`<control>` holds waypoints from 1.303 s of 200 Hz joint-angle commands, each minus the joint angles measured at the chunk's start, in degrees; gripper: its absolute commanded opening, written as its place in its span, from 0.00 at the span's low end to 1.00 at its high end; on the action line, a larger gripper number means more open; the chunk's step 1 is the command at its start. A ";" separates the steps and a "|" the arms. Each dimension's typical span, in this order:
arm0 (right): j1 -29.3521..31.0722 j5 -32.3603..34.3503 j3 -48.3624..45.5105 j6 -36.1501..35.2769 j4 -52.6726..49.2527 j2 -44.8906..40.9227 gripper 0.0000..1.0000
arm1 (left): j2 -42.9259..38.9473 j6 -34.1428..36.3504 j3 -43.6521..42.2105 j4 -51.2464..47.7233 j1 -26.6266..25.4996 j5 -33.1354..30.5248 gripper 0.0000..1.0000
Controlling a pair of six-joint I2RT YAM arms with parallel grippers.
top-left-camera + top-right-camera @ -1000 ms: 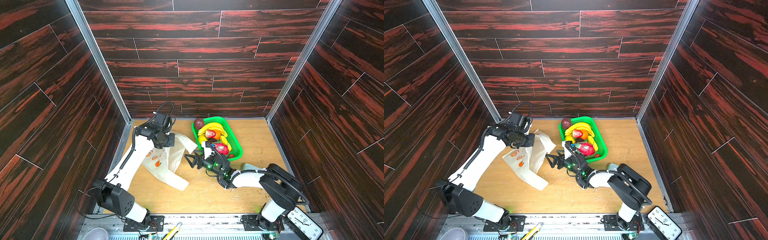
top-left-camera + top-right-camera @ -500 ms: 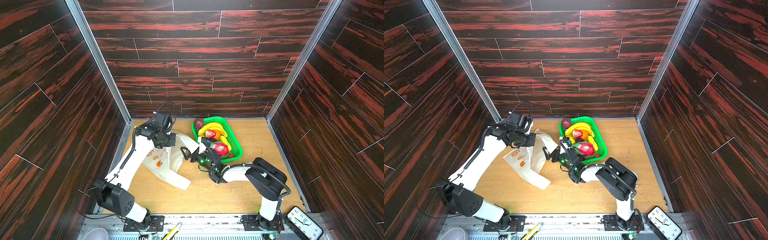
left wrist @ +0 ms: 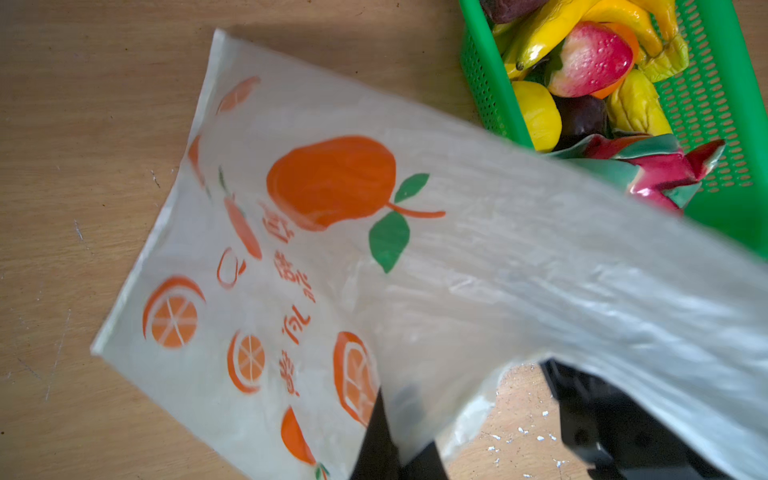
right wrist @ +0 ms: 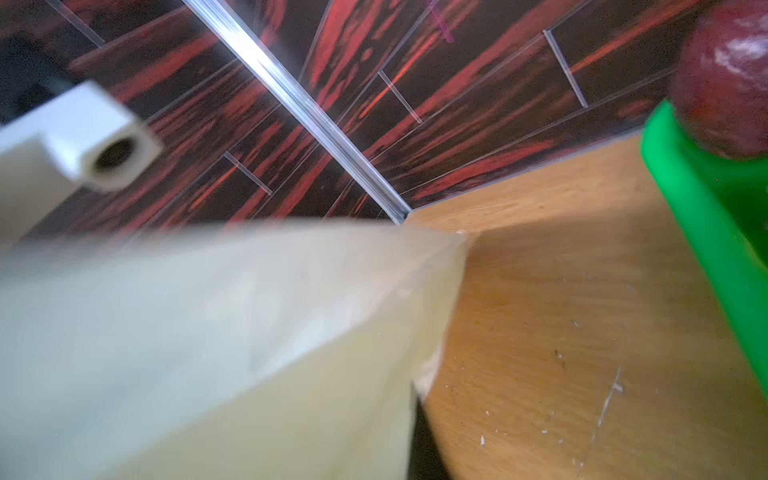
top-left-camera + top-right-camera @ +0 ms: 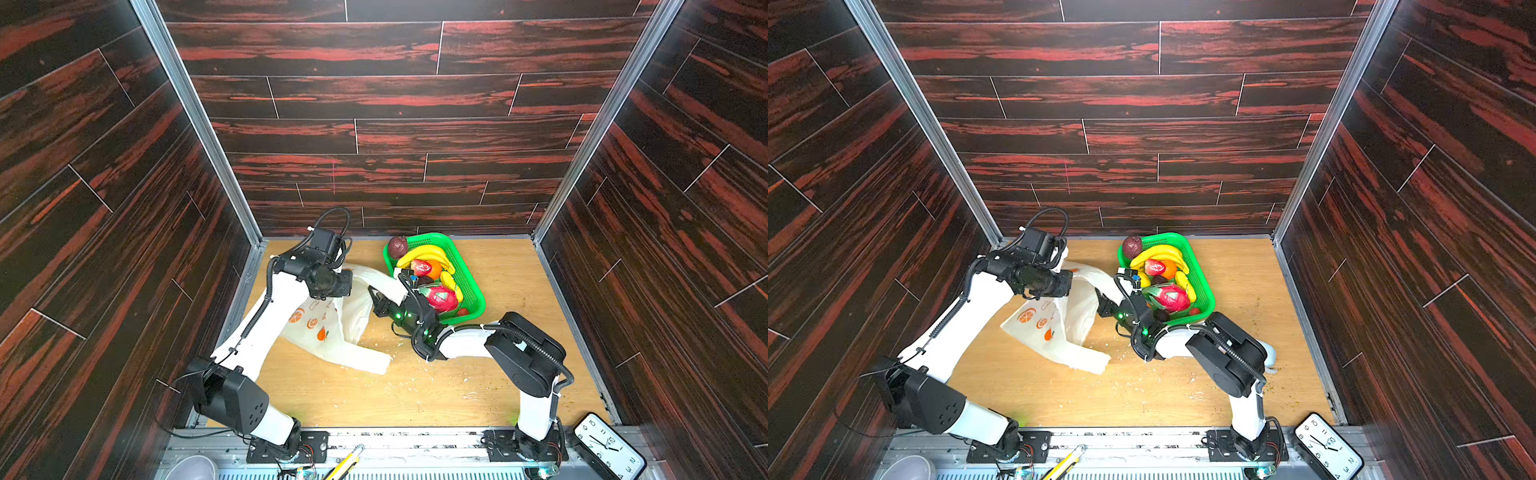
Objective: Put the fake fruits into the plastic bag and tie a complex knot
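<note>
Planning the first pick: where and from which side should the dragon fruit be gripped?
Grip the dragon fruit across its pink middle, from straight above: it lies atop the pile at the near end of the green basket, whose walls likely block sideways approach.

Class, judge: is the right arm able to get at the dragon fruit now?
Probably not yet: the dragon fruit lies uncovered close by, but the right arm has its jaws shut on the bag.

Dark red-streaked plank walls (image 5: 374, 124), aluminium corner posts (image 5: 199, 124), pale wooden floor (image 5: 415, 395), white-faced clock (image 5: 606, 444) at front edge
</note>
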 commanded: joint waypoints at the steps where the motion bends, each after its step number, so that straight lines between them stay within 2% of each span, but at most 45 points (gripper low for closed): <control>1: 0.35 2.25 -0.74 0.09 -0.39 -1.50 0.00 | -3.09 0.95 -0.96 1.31 0.28 1.18 0.21; 14: 0.31 2.33 -1.13 0.25 -1.13 -2.35 0.00 | -4.26 0.54 -2.20 3.48 0.28 2.97 0.39; 39: 0.29 2.62 -1.22 1.09 -2.80 -3.59 0.00 | -8.41 -2.42 -7.59 11.70 0.34 8.56 0.56; 68: 0.33 4.01 -0.87 2.49 -5.78 -4.79 0.00 | -13.35 -4.35 -11.42 18.06 0.45 11.76 0.65; 93: 0.29 4.96 -0.76 3.09 -7.57 -5.56 0.00 | -18.57 -3.23 -13.89 18.18 0.71 9.18 0.70; 123: 0.31 5.14 -1.13 3.16 -7.71 -6.38 0.00 | -27.67 -4.48 -23.67 24.81 0.81 5.63 0.81; 168: 0.28 5.71 -1.68 3.24 -8.02 -7.23 0.00 | -38.71 -9.53 -41.13 37.64 0.80 7.47 0.83; 199: 0.32 5.83 -1.65 3.32 -8.19 -7.48 0.00 | -43.17 -16.38 -54.22 52.92 -0.22 11.60 0.83; 226: 0.30 5.82 -1.65 3.68 -8.46 -7.63 0.00 | -42.70 -18.52 -61.95 63.79 -3.40 12.12 0.84; 260: 0.42 6.41 -1.91 4.13 -9.09 -7.76 0.00 | -37.13 -15.07 -63.52 66.99 -7.97 12.18 0.87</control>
